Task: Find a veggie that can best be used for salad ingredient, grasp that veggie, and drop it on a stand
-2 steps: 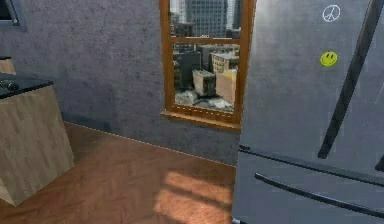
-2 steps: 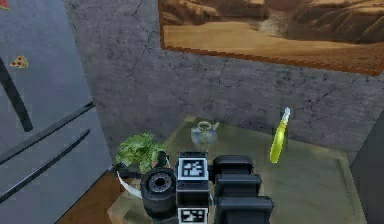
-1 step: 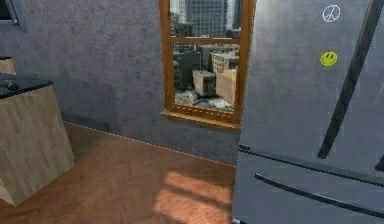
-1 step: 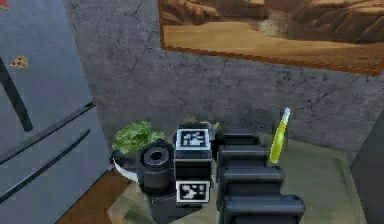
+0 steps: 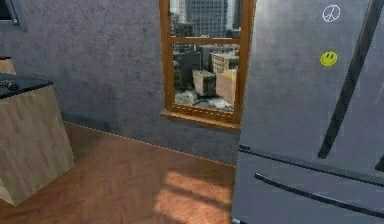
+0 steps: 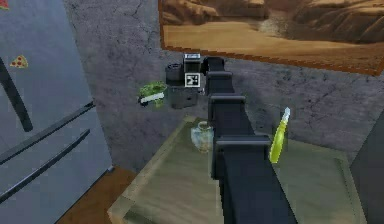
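- A grey speckled wall (image 6: 120,60) backed the scene in the arm side view, with a framed landscape picture (image 6: 270,25) along the top and a grey fridge (image 6: 40,110) down the left of the frame. In the forward view a wood-framed window (image 5: 205,60) looked onto city blocks above a wooden floor (image 5: 130,180).
- A wooden tabletop (image 6: 165,175), probably the stand, took up the lower middle of the frame. The dark arm (image 6: 240,160) rose over it from the bottom edge.
- The hand (image 6: 163,91) sat left of the two white squares, in the upper middle. It was grasping a green leafy veggie (image 6: 151,93), which hung at its far end against the wall, clear of any surface.
- The main risk was a miss. The veggie appeared up and left of the tabletop's far corner, so a release there could have sent it down between fridge and tabletop. Depth could not be judged from this view.
- A second risk was a knock. A glass jar (image 6: 203,135) stood just left of the arm and a yellow-green bottle (image 6: 281,135) just right of it, so a sideways shift might have toppled either.
- The veggie was a small blob, wider than tall. Its long axis seemed to run across the frame, dipping slightly toward the lower left, where a paler end showed.
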